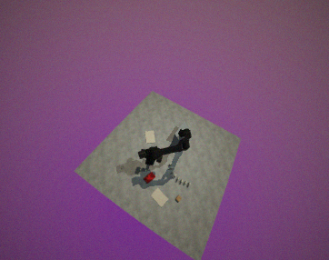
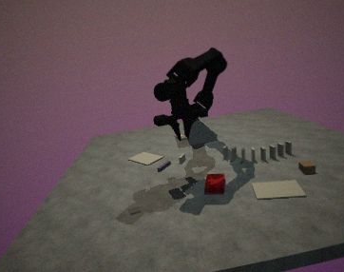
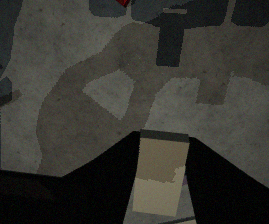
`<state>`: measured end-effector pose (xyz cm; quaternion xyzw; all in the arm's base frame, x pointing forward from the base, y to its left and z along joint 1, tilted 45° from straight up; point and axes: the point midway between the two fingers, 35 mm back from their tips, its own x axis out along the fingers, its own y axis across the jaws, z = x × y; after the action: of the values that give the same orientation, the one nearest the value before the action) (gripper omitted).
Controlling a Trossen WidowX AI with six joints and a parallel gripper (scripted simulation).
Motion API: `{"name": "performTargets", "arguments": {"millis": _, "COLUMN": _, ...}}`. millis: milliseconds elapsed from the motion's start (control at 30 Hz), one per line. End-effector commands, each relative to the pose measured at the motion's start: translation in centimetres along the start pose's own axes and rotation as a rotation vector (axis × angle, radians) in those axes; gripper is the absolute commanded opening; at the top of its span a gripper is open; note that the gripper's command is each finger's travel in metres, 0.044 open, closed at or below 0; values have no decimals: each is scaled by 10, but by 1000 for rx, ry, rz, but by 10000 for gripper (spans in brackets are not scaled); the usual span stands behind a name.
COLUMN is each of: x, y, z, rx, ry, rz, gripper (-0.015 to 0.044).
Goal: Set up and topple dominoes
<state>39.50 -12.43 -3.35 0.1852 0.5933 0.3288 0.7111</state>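
Observation:
Several pale dominoes stand upright in a curved row right of the arm. My gripper is shut on a cream domino, held above the table, left of and behind the row in the exterior view. The domino's far edge is in shadow between the fingertips. Another pale block is on the table below the gripper, apart from the row. A small flat piece lies in the arm's shadow at the front left.
A red block sits in front of the arm. A purple bar lies left of it. Cream pads lie at the left and front right. An orange-brown block is near the row's right end.

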Motion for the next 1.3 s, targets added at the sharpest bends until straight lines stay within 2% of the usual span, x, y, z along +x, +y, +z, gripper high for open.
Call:
{"name": "performTargets", "arguments": {"millis": 0, "x": 19, "y": -43, "z": 21, "rx": 858, "ry": 27, "rz": 10, "gripper": 107}}
{"name": "performTargets", "arguments": {"millis": 133, "x": 20, "y": -46, "z": 23, "rx": 996, "ry": 28, "rz": 9, "gripper": 107}}
{"name": "performTargets", "arguments": {"millis": 867, "x": 21, "y": -47, "z": 23, "rx": 995, "ry": 28, "rz": 6, "gripper": 107}}
{"name": "performTargets", "arguments": {"millis": 1267, "x": 47, "y": -68, "z": 22, "rx": 959, "ry": -18, "rz": -148, "gripper": 107}}
